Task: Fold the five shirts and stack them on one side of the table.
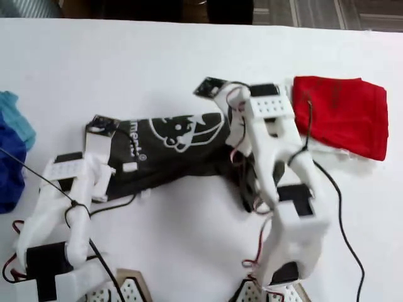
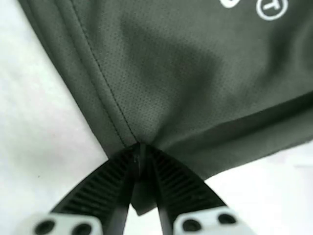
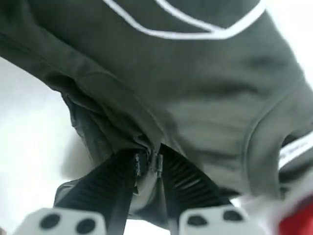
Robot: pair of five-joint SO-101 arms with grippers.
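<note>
1. Blue shirts (image 1: 9, 154): an unfolded heap lies at the left edge of the high view, on the white table (image 1: 126, 56), close beside the left arm, whose black cable crosses the heap. Risk: the left arm or its cable catches or drags the heap.

2. Left claw (image 2: 141, 149): closed on the black shirt (image 1: 170, 148), low in the left wrist view. The bite takes a narrow point of the hem where a stitched seam runs in. Risk: a shallow bite on thin mesh slips out if the two arms pull apart or lift at unequal rates. The left end then drops and the fold must be redone.

3. Black shirt: it lies across the centre of the high view, print up, stretched and partly gathered between the two claws. Risk: slack or twist in the middle sets a crooked crease.

4. Right claw (image 3: 148, 159): closed on a bunched part of the black shirt near the neckband. How many layers are caught cannot be told from the right wrist view. Risk: a thick bunch opens unevenly on release, or an inner layer is dragged along.

5. Red shirt (image 1: 343, 113): folded, at the upper right of the high view, just beside the right arm. A black cable (image 1: 340, 217) of that arm runs close by. Risk: a sideways swing of the arm or its cable shifts the red shirt and spoils the stack.
</note>
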